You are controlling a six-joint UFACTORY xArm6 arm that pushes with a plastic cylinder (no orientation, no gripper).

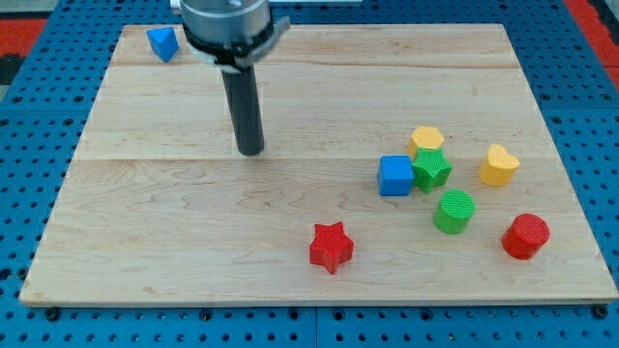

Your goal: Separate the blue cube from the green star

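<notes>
The blue cube (395, 176) sits right of the board's middle, touching the green star (431, 169) on its right. A yellow hexagon block (427, 140) sits just above the star, touching it. My tip (250, 150) rests on the board well to the left of the blue cube, slightly higher in the view, with bare wood between them.
A green cylinder (454, 211) lies below the star. A yellow heart-shaped block (499, 165) and a red cylinder (526, 236) are at the right. A red star (331, 246) lies near the bottom edge. A blue triangular block (162, 43) sits at the top left corner of the wooden board (145, 222).
</notes>
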